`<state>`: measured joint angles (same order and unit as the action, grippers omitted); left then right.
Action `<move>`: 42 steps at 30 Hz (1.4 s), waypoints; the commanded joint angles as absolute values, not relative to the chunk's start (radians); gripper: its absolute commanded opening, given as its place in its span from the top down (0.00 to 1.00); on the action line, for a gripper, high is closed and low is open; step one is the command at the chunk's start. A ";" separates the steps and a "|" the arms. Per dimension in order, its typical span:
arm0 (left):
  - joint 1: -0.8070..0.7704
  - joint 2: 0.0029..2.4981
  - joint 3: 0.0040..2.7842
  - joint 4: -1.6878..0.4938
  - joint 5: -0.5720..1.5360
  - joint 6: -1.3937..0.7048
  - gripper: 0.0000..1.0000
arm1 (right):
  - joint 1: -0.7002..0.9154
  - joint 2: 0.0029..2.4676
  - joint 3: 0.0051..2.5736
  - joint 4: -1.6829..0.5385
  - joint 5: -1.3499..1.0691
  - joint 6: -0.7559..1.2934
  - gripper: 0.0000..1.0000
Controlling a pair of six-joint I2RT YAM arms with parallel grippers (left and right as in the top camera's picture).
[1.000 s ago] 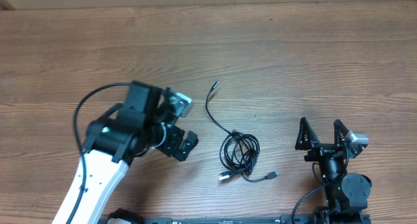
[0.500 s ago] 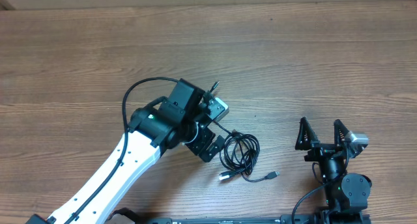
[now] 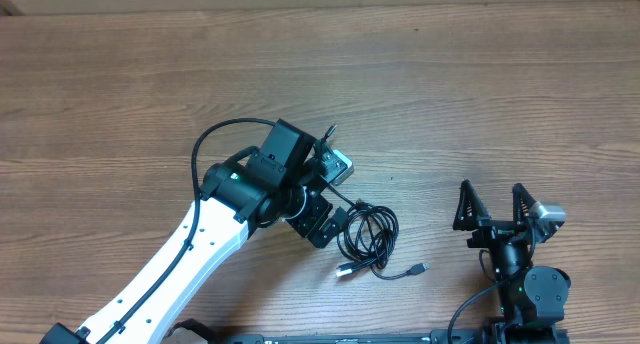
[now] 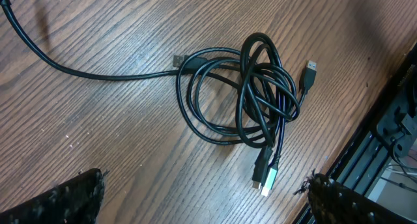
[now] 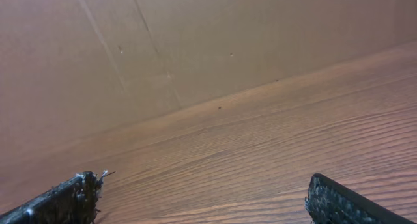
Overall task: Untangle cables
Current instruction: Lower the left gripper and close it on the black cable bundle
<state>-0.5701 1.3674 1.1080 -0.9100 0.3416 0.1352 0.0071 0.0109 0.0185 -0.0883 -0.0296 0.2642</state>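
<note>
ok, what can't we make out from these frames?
- Left wrist: loose strand cut off at the top-left edge.
- Overhead: left arm hides part of that strand between the top plug and the coiled cables.
- Overhead: coil crossings too small to trace.
- Right wrist: only table and cardboard wall; no cables in frame.

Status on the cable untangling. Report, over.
Left gripper open, poised at the cables, holding nothing. Right gripper open, off to the side, empty. Cables in one tangled coil, one tail trailing off. Nothing lying on them.
</note>
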 commanded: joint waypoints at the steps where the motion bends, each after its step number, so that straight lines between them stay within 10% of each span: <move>1: -0.577 1.373 1.130 -0.911 0.363 0.153 0.00 | 0.005 0.003 0.008 -0.082 -0.035 0.260 0.00; 42: -0.741 1.602 1.127 -0.852 0.348 0.150 0.00 | 0.005 0.003 0.008 -0.082 -0.035 0.260 0.00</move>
<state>-0.7300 1.5295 1.1080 -0.8555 0.4034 0.1352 0.0071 0.0109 0.0185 -0.0887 -0.0299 0.2646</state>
